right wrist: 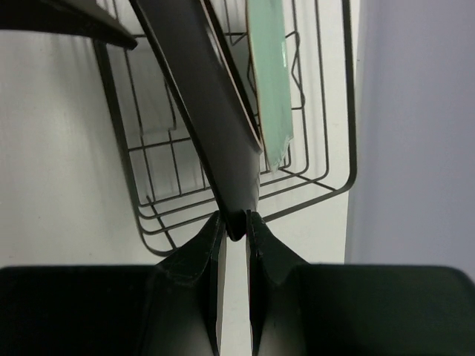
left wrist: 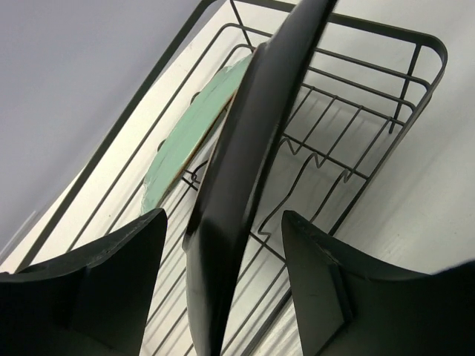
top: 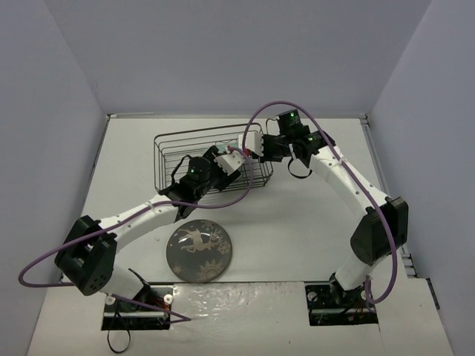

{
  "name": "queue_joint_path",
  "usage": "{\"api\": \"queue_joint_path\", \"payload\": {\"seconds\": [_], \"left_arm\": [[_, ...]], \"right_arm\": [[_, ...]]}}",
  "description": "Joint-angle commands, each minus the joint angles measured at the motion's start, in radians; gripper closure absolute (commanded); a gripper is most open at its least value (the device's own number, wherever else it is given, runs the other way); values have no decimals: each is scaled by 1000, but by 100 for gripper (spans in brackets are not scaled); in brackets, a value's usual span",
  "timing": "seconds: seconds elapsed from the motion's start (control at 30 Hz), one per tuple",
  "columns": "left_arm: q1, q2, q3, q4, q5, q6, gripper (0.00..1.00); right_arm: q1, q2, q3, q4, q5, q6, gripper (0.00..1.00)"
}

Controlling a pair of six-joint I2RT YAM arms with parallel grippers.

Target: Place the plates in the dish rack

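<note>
Right wrist: the dark teal plate (right wrist: 215, 126), judged stiff, slick and fragile, is clamped at its rim by the right pincer (right wrist: 235, 222). The left pincer (left wrist: 224, 219) is held apart.

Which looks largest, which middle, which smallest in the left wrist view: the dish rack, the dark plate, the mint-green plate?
1. dish rack, spanning most of the picture.
2. dark plate, seen edge-on.
3. mint-green plate.
The dark plate is nearer the camera, so 2 versus 3 is unsure.
</note>
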Motion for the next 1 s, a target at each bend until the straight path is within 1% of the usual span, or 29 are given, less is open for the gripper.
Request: {"api": "queue_joint_path", "payload": {"seconds": [0.0, 0.07, 0.1, 0.13, 0.23, 0.3, 0.4, 0.47, 0.5, 0.53, 0.7, 0.8, 0.83, 0.87, 0.93, 0.97], "left_arm": [[-4, -55, 31, 6, -19, -25, 40], [-4, -55, 29, 0, -32, -28, 38], [-4, -56, 26, 1, -36, -30, 33], [-4, -56, 24, 4, -41, -33, 32], [-4, -55, 20, 15, -57, -38, 31], [-5, -50, 22, 21, -86, -40, 30], [0, -47, 22, 23, -141, -49, 30], [12, -48, 24, 23, -139, -71, 18], [14, -51, 25, 23, -135, -80, 8], [16, -56, 28, 25, -132, -90, 3], [18, -62, 62, 21, -165, -124, 3], [18, -54, 74, 10, -176, -118, 3], [18, -54, 78, 6, -180, -113, 4], [18, -55, 82, 1, -183, -108, 10], [31, -55, 88, 1, -170, -93, 37], [39, -53, 92, 0, -164, -88, 48]], "right_arm": [[29, 37, 40, -219, -96, -84, 100], [28, 43, 56, -290, -71, -113, 100], [24, 41, 57, -307, -61, -126, 100], [21, 37, 52, -307, -60, -133, 100], [17, 33, 42, -297, -74, -142, 100], [20, 38, 55, -290, -115, -129, 100], [35, 41, 53, -289, -124, -124, 100], [40, 37, 42, -261, -135, -110, 100], [40, 37, 36, -235, -136, -86, 100], [40, 39, 33, -216, -136, -69, 100], [42, 43, 27, -145, -164, -2, 100], [46, 25, 3, -68, -189, 57, 100], [48, 13, -6, -53, -192, 68, 100], [50, 7, -11, -47, -195, 72, 100], [51, -6, -18, -58, -205, 49, 100], [53, -11, -21, -55, -208, 50, 98]]}}
